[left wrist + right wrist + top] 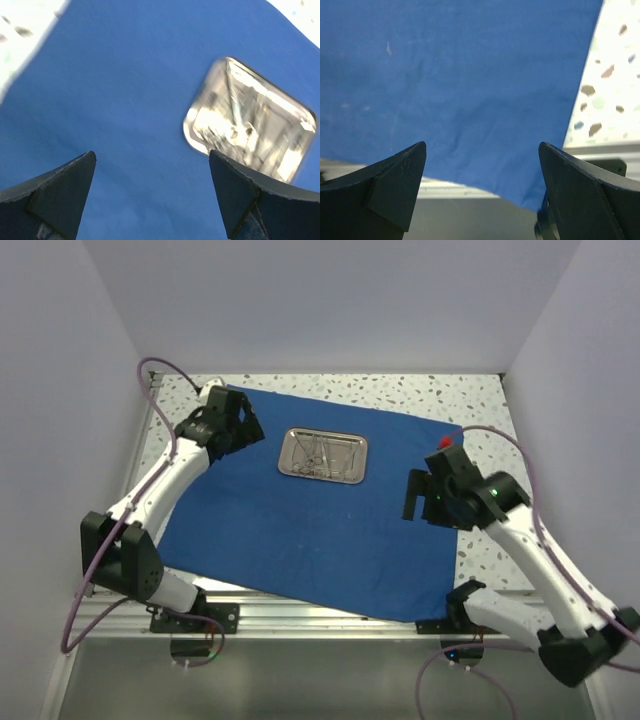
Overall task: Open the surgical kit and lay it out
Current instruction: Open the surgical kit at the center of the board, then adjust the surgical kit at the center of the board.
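Note:
The surgical kit's royal-blue cloth [300, 520] lies spread as a large sheet over the table. The small shiny steel tray [322, 456] rests on its far middle, with thin silver instruments [318, 454] inside, too blurred to tell apart. My left gripper [245, 426] hovers open over the cloth's far left part, left of the tray. In its wrist view the left gripper [151, 152] is empty, with the tray [250, 127] ahead to the right. My right gripper [416, 495] hangs open and empty over the cloth's right side. The right gripper [482, 143] looks down on the cloth [470, 65] near its front edge.
Speckled tabletop [420, 390] shows beyond the cloth and along its right side [615, 75]. An aluminium rail [300, 608] runs along the near edge, and the cloth's front corner hangs over it. A small red object [447, 441] sits by the cloth's right corner. White walls close in on three sides.

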